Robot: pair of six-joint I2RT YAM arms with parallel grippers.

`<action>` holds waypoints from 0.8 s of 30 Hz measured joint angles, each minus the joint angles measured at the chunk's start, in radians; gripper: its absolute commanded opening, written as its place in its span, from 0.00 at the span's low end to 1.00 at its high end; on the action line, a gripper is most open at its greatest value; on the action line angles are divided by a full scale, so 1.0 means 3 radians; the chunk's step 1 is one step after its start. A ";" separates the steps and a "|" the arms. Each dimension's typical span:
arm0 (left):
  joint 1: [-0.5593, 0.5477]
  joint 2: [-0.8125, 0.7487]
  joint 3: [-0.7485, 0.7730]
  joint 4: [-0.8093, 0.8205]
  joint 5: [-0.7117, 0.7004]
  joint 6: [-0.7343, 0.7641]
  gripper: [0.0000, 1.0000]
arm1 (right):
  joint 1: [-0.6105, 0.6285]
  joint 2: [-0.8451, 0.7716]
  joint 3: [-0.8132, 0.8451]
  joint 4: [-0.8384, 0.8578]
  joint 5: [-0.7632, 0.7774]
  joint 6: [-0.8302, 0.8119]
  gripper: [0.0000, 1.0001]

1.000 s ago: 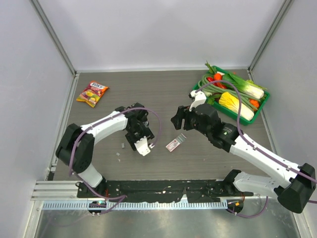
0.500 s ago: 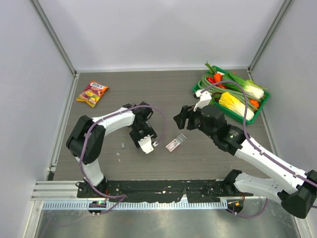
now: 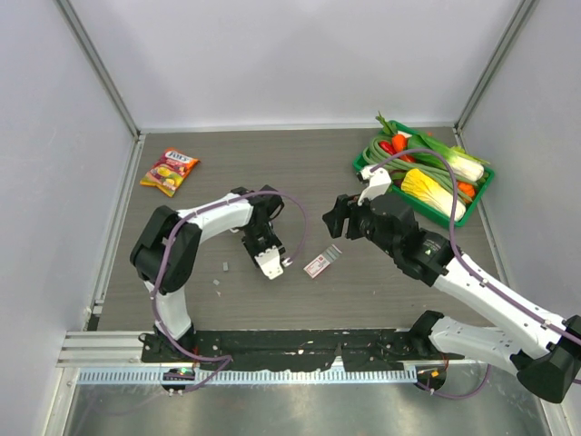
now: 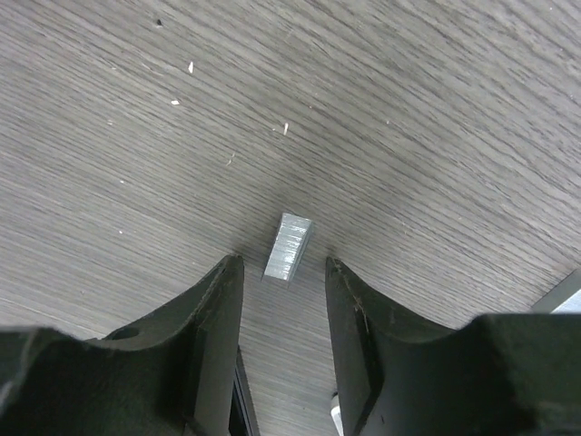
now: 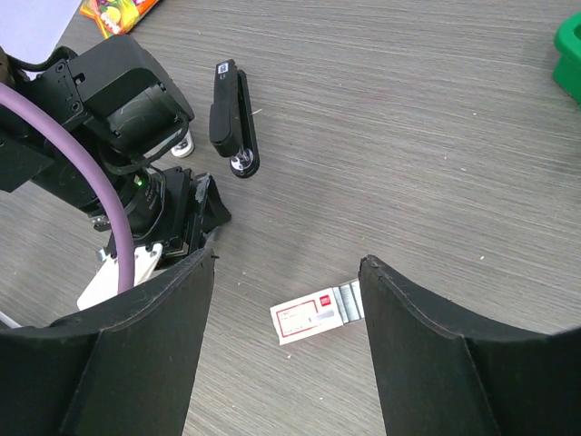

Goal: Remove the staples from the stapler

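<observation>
A small oblong with rounded ends, the stapler (image 5: 232,118), lies hinged open on the table just beyond the left arm; it looks dark in the right wrist view. My left gripper (image 4: 283,268) is open, low over the table, its fingertips either side of a short silver strip of staples (image 4: 289,247). In the top view the left gripper (image 3: 275,262) is left of centre. My right gripper (image 5: 286,263) is open and empty, held above a flat pink-and-white staple packet (image 5: 313,313) with staples sticking out of one end. In the top view the right gripper (image 3: 336,218) is up and right of the packet (image 3: 320,263).
Two small staple bits (image 3: 223,266) lie left of the left gripper. A snack bag (image 3: 170,171) lies at the far left. A green tray (image 3: 451,221) of vegetables stands at the far right. Grey walls enclose the table.
The left arm has folded in and its gripper has come down slightly, settling over the staple strip. The right gripper has drawn back a little to the right. The packet has not moved.
</observation>
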 measured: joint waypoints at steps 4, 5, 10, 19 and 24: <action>-0.0009 0.0041 0.0042 -0.0022 -0.0020 -0.0001 0.44 | -0.0009 -0.0011 0.0000 -0.0024 0.0008 -0.0013 0.70; -0.0011 0.0053 0.0052 -0.0029 -0.0023 -0.0001 0.44 | -0.0009 -0.0014 0.0000 -0.0029 0.0008 -0.0015 0.70; -0.0017 0.0094 0.0104 -0.0084 -0.0028 -0.0003 0.39 | -0.0015 -0.0015 0.0000 -0.0034 0.0008 -0.0020 0.70; -0.0038 0.0102 0.0106 -0.0117 -0.0083 -0.0005 0.27 | -0.0046 -0.0015 0.0000 -0.0036 0.0006 -0.0029 0.70; -0.0062 0.0102 0.0102 -0.0114 -0.0114 -0.0005 0.26 | -0.0060 -0.0015 0.0000 -0.0036 0.0006 -0.0031 0.70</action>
